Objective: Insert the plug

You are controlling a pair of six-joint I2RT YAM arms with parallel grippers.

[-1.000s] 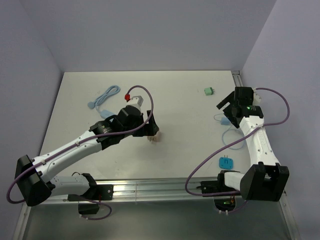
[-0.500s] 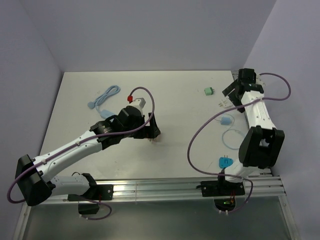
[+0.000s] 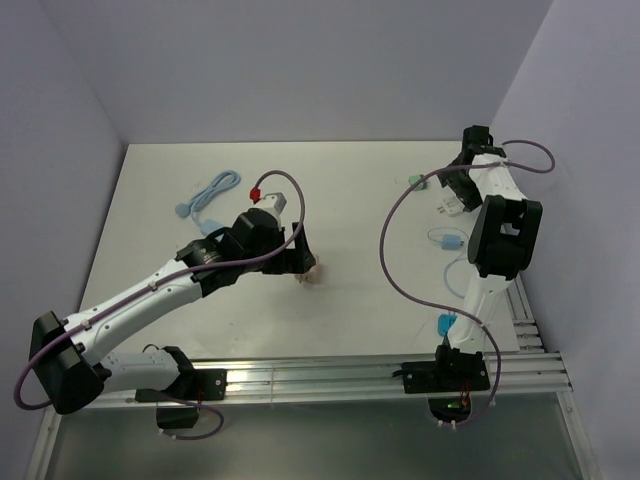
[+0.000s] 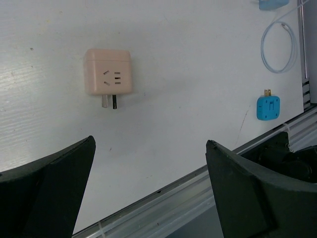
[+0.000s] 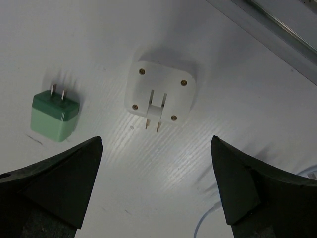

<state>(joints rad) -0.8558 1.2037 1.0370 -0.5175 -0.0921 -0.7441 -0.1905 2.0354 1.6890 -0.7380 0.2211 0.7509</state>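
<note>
A beige socket cube (image 4: 108,72) with two prongs lies flat on the white table, its slotted face up. In the top view the cube (image 3: 314,276) peeks out beside my left gripper (image 3: 303,258). My left gripper (image 4: 150,143) hovers open over bare table just short of it, holding nothing. At the far right, my right gripper (image 3: 447,183) hangs open above a white plug (image 5: 162,94) lying flat. A green plug (image 5: 55,116) lies to its left. My right gripper (image 5: 156,139) is empty, with the white plug just ahead of its fingertips.
A blue plug (image 3: 447,322) sits near the front rail (image 3: 330,375) on the right. A pale blue charger with a looped cable (image 3: 447,240) lies below the white plug. A coiled blue cable (image 3: 205,195) is at the back left. The side rail (image 5: 267,29) runs close to the white plug.
The right arm swung its gripper back and down, from over the pale blue charger to over the white and green plugs. The left arm barely shifted.
</note>
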